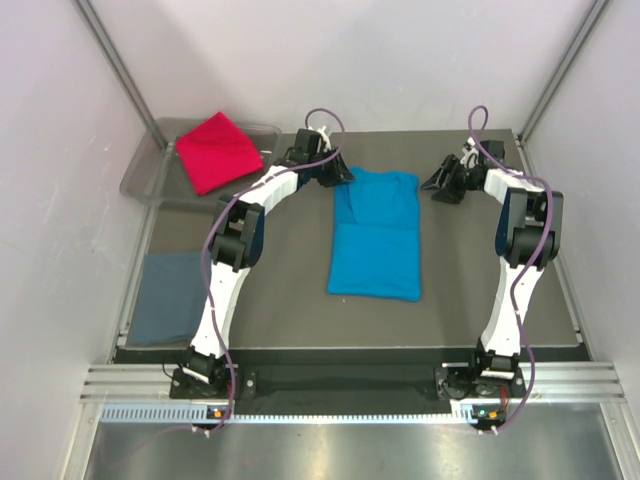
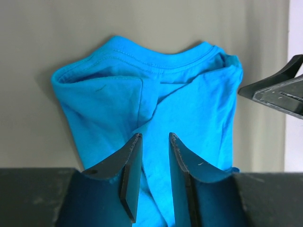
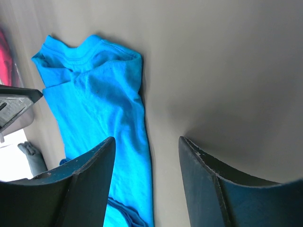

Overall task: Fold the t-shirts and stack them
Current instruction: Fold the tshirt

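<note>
Folded: red shirt [image 1: 218, 150] in tray [image 1: 140, 178], grey shirt [image 1: 168, 295] near-left on surface [image 1: 270, 290]. Part-folded: blue shirt [image 1: 375, 240] mid-surface. Needs stacking. Over blue, left claw [image 2: 154, 136] narrowly parted, empty; right claw [image 3: 147, 139] wide, empty.

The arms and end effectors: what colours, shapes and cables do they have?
The left arm and right arm have white shells, black joints and a looping purple cable each. The left end effector and right end effector are black, with two flat tapering fingers.

Left end effector [image 2: 155, 141] jaws narrowly parted, right end effector [image 3: 147, 143] jaws wide apart
</note>
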